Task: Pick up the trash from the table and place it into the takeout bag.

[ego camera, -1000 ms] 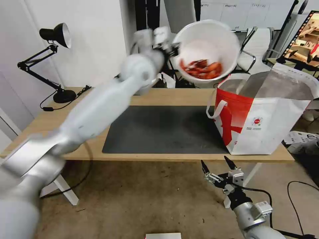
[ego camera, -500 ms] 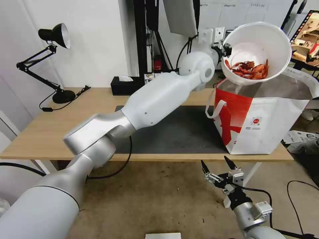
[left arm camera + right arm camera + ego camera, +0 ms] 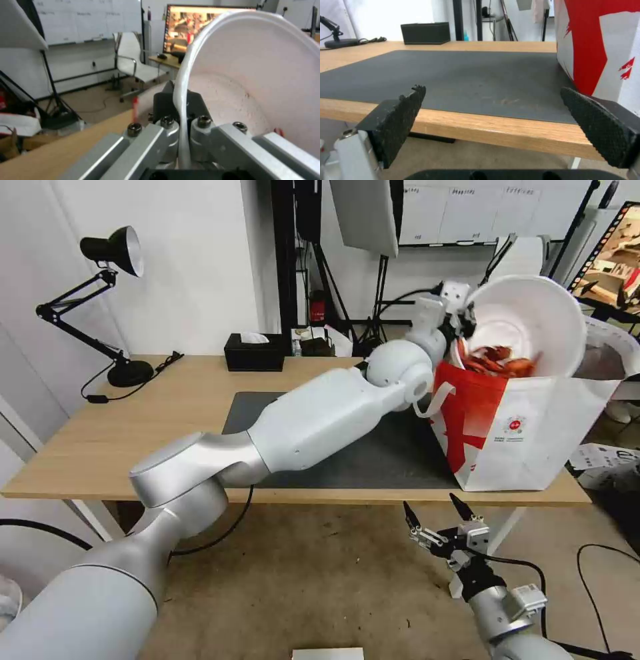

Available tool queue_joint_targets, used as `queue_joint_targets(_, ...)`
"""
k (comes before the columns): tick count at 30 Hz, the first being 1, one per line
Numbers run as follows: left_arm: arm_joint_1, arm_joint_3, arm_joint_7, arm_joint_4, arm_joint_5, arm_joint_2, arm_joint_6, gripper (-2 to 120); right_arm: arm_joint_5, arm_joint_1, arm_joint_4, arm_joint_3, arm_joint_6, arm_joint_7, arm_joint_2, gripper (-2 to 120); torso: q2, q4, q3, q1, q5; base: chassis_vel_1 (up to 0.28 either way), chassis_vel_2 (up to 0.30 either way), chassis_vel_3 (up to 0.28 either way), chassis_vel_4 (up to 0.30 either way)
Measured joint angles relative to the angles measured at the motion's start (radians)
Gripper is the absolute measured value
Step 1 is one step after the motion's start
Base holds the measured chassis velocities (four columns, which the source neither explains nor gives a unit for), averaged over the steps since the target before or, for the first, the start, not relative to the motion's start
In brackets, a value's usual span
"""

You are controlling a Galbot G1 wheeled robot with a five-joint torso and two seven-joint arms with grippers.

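You have the bowl (image 3: 527, 323) pinched by its rim in the left gripper (image 3: 460, 323), fingers clamped one inside and one outside the thin white wall, as the left wrist view shows plainly. The bowl sits tipped over the open mouth of the bag (image 3: 533, 427), its lower part already below the bag's near rim, with the red shells (image 3: 497, 361) heaped at the low side.

Treat that bowl as light but flimsy: the wall looks thin, so a rim pinch will likely flex it, and a hard squeeze could crack or buckle it. The shells are loose and will probably slide as the tilt grows. The inside looks greasy, so expect a slippery hold; the rim bead is your best purchase.

The bag stands at the right end of the table (image 3: 100, 447), partly on the mat (image 3: 373, 453), near the front edge. It is soft-sided and may shift if nudged.

Your right gripper (image 3: 437, 513) sits just in front of the table's front edge, fingers spread wide, holding nothing.
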Motion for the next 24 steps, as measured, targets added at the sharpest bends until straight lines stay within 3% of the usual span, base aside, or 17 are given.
queue_joint_targets(9, 0.020, 0.025, -0.001, 0.020, -0.025, -0.006, 0.059, 1, 0.000, 0.000, 0.000, 0.000, 0.000, 0.000, 0.000, 100, 0.000, 0.0000, 0.000, 0.000, -0.0001, 0.000, 0.000, 0.000, 0.000)
queue_joint_targets(24, 0.062, -0.003, -0.035, -0.035, -0.025, 0.001, 0.080, 57, 0.000, 0.000, 0.000, 0.000, 0.000, 0.000, 0.000, 100, 0.000, -0.0001, 0.000, 0.000, -0.0001, 0.000, 0.000, 0.000, 0.000)
